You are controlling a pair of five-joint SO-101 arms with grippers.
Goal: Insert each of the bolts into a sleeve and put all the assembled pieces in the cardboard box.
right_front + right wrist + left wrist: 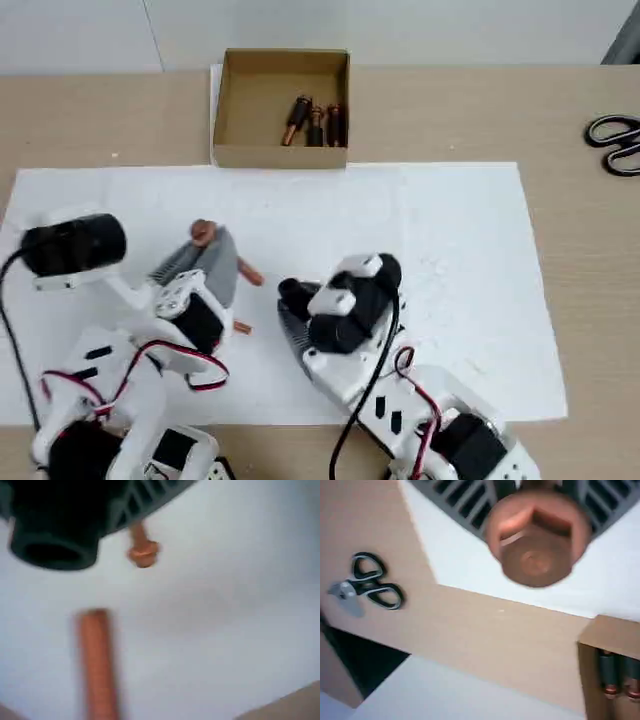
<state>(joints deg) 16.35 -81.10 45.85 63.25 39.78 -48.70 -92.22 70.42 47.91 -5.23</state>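
My left gripper (207, 255) is shut on a copper bolt (203, 232), whose hex head (535, 535) looms between the grey fingers (455, 495) in the left wrist view. Just to its right, my right gripper (300, 305) is shut on a black sleeve (293, 294), and the sleeve's open end (54, 547) points toward the left arm. A copper shaft (250, 272) sticks out beside the left gripper. Another small bolt (242, 327) lies on the paper, and one bolt (142, 550) shows beyond the sleeve. The cardboard box (232, 110) at the back holds three assembled pieces (315, 122).
A white paper sheet (450, 250) covers the middle of the wooden table. Black-handled scissors (615, 143) lie at the far right edge, also in the left wrist view as scissors (370, 582). A close copper rod (97, 665) crosses the right wrist view.
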